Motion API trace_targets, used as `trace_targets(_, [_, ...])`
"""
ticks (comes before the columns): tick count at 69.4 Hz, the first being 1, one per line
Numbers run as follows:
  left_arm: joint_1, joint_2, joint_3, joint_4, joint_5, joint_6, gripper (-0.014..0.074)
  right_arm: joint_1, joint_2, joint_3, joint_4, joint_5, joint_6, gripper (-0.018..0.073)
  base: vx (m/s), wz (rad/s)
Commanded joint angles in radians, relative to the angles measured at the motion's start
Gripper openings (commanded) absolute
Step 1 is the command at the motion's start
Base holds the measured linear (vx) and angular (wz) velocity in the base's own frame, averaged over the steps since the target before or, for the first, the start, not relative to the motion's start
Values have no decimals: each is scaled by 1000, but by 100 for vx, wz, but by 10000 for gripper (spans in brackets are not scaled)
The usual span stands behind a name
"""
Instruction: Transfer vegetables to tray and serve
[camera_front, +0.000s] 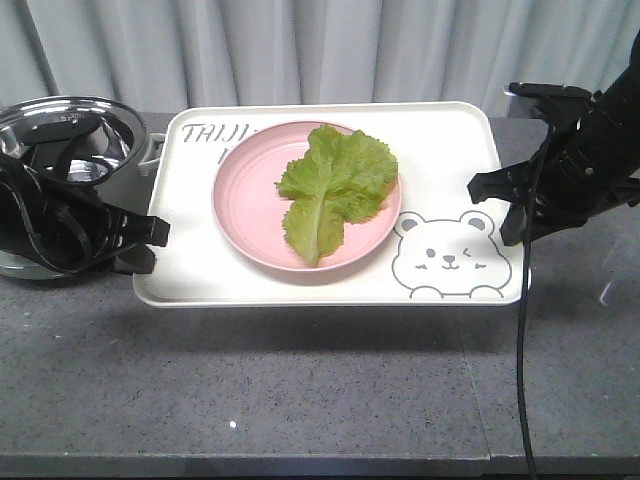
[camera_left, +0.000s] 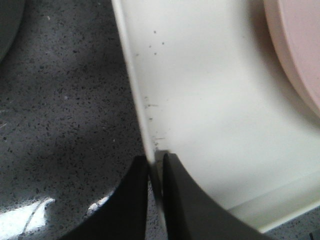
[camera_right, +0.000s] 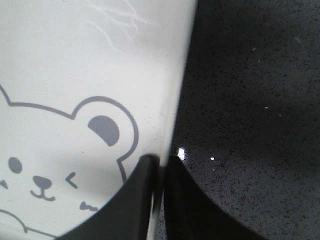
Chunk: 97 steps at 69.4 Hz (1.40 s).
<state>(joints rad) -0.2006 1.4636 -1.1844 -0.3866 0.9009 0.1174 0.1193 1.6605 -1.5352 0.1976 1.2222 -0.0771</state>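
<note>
1. We read the grey lettering "TAIJI" at the top-left corner of the large cream-white rounded-rectangle plastic tray (camera_front: 440, 150). Any further letters are hidden behind the plate. A grey winking bear face (camera_front: 447, 258) is printed at the tray's lower-right corner.
2. The tray holds one round pink plate (camera_front: 245, 205). On that plate lies one ruffled bright-green lettuce leaf (camera_front: 335, 190) with a pale central rib, and the leaf reaches over the plate's rim at the upper right.
3. We count one tray, one plate, one lettuce leaf and two black claws. One shiny steel pot (camera_front: 60, 125) stands just beside the tray's left end.
4. The left claw (camera_left: 156, 161) is pinched tight on the tray's left rim, with one finger on each side of the thin edge.
5. The right claw (camera_right: 161, 161) is clamped the same way on the tray's right rim, beside the bear's ear.
6. Under it all is a dark grey speckled stone countertop (camera_front: 300, 390), with a shadow below the tray's front edge. One black cable (camera_front: 522, 350) hangs from the right arm.
</note>
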Motion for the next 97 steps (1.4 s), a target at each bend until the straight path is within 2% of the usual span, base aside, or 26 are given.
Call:
trace_targets(1, [-14, -54, -30, -109, -23, 28, -7, 8, -58, -25, 76, -29, -28, -6, 0, 0])
trace_targets(97, [-14, -61, -29, -108, -13, 28, -6, 8, -61, -25, 75, -21, -28, -6, 0, 0])
